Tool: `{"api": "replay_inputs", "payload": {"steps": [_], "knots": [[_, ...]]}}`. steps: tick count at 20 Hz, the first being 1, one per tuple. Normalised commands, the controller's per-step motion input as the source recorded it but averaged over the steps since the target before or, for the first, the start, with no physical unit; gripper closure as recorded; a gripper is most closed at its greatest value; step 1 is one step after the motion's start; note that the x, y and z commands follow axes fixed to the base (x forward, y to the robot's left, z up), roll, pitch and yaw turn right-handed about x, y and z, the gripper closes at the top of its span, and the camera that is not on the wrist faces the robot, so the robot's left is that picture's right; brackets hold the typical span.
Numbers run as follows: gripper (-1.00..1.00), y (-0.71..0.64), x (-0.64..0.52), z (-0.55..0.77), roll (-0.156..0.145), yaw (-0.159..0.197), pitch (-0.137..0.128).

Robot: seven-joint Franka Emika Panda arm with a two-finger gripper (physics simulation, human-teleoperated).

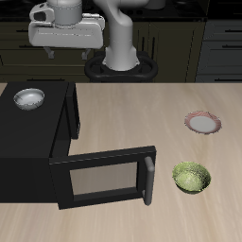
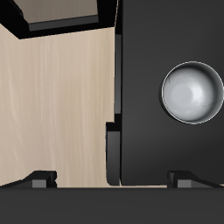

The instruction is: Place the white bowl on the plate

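The open, empty pincer hangs behind and to the side of the small round white-grey bowl on the black microwave, reaching stage, sideways move toward the bowl likely next, the pink-rimmed plate toward three o'clock.

1. No legible text, labels, brand marks, numbers or signs found in either view.
2. Checked without result: black box-shaped microwave oven and its open door; pale wooden tabletop.
3. Leafy pattern on green round bowl decorative only.
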Motion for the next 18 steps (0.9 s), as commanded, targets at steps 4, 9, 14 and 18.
{"api": "replay_inputs", "payload": {"steps": [4,9,14,18], "knots": [[-1.00,-0.41,0.18,0.00,-0.036,0.022,0.016],[-1.00,-0.22,0.07,-0.01,-0.015,0.005,0.004],[-1.00,-0.15,0.02,-0.01,0.001,0.017,0.009],[-1.00,-0.27,-0.01,0.08,-0.024,0.011,-0.013]]}}
